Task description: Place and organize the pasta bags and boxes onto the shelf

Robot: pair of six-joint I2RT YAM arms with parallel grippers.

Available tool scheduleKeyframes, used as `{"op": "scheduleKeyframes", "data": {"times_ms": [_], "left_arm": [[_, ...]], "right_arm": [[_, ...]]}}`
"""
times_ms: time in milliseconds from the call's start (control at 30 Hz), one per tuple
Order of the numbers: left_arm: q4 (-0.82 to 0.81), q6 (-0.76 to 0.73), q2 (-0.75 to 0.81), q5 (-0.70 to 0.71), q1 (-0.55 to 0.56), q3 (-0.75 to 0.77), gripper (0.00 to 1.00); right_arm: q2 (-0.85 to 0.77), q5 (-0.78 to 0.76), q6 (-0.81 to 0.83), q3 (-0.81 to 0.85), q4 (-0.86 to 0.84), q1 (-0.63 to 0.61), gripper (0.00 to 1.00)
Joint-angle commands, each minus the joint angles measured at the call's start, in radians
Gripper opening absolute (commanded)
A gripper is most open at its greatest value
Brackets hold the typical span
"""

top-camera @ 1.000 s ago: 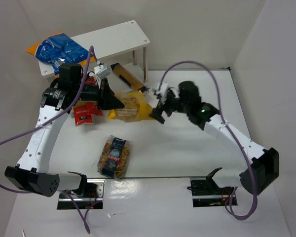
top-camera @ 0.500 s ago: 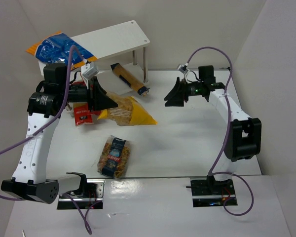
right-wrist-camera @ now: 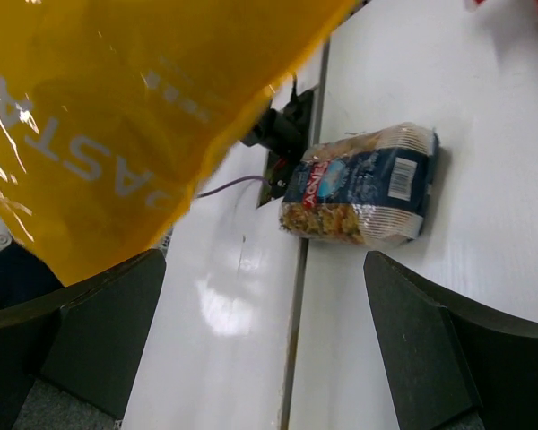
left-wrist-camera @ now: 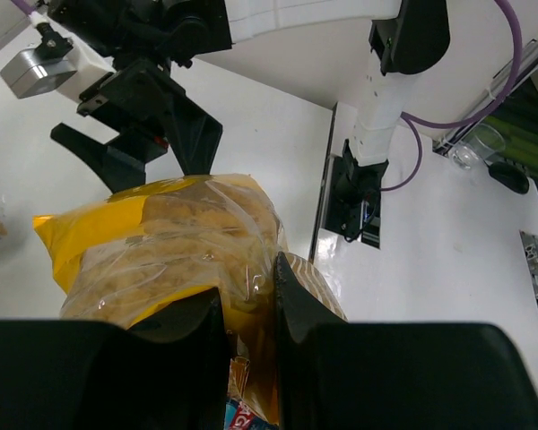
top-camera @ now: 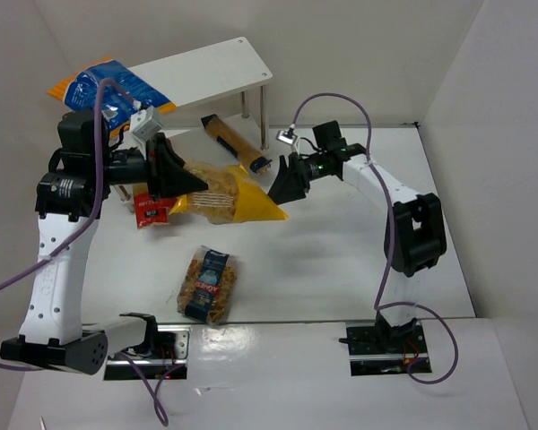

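Above the table, left of centre: yellow bag with clear pasta window (top-camera: 233,193) is held up off the table (top-camera: 341,260), tilted, its pointed corner toward the right arm
Left gripper (top-camera: 186,182): fingers (left-wrist-camera: 193,358) pinched tight on the bag's end, clear plastic bunched between them
Right gripper (top-camera: 282,186): fingers spread wide with nothing between them, just beside the bag's pointed yellow corner
Shelf (top-camera: 224,67): stands at the far left of the table
Blue-and-orange bag (top-camera: 108,85): lies on the left end of the top board, overhanging its edge
Long narrow tan box (top-camera: 233,141): slanted, one end under the top board, the other out past the right legs; whether it rests on the lower board I cannot tell
Red spaghetti packs (top-camera: 151,208): on the table under the left gripper, partly hidden
Small clear blue-labelled bag (top-camera: 206,285): flat on the table nearer the arm bases, well apart from the others
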State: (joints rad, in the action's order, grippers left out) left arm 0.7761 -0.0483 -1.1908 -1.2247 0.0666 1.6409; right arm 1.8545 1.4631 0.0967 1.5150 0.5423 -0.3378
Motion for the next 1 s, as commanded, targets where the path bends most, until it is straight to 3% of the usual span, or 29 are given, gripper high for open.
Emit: {"op": "scheduleKeyframes", "data": {"times_ms": [0,433,967], "left_arm": [[-0.133,-0.005,0.043,-0.11,-0.005,0.005,0.0],[-0.164,-0.116,0.083,0.019,-0.005,-0.135,0.0],[-0.277,0.047,0.036,-0.05,-0.014,0.042,0.0]], "right_arm": [[-0.015,0.161,-0.026,0.092,0.019,-0.062,1.0],[-0.026,0.161,-0.103,0.139,-0.001,-0.082,1.0],[-0.112,0.161,-0.143,0.139,-0.047,-0.106,1.0]]}}
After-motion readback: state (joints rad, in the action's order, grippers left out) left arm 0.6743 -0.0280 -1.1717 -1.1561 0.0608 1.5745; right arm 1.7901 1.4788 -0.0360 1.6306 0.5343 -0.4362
